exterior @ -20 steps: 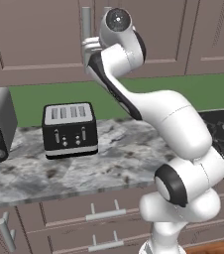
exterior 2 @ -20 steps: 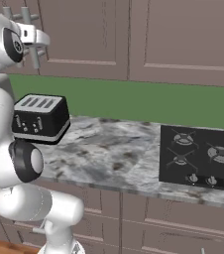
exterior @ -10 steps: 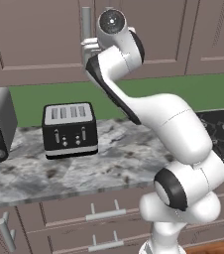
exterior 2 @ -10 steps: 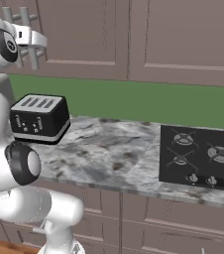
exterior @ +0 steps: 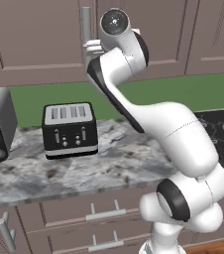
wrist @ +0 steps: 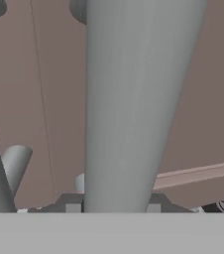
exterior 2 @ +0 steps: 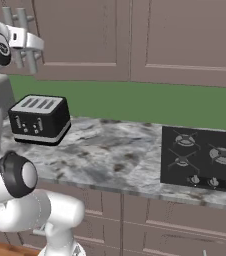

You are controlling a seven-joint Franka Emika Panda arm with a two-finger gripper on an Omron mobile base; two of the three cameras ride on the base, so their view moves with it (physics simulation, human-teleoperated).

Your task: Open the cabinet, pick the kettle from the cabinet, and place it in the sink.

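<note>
Mauve cabinet (exterior: 39,44) handle (exterior: 86,27) stands between the jaws, door slightly ajar.

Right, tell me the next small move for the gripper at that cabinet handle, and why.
Probably pull back to swing the door open. The gripper appears closed around the cabinet's grey bar handle, which runs up between the fingertips in the hand view, and the door looks barely open, so the kettle inside can't be reached yet.

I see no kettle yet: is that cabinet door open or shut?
Slightly open: the cabinet door stands a little out from its neighbours, the end effector at its handle.
</note>
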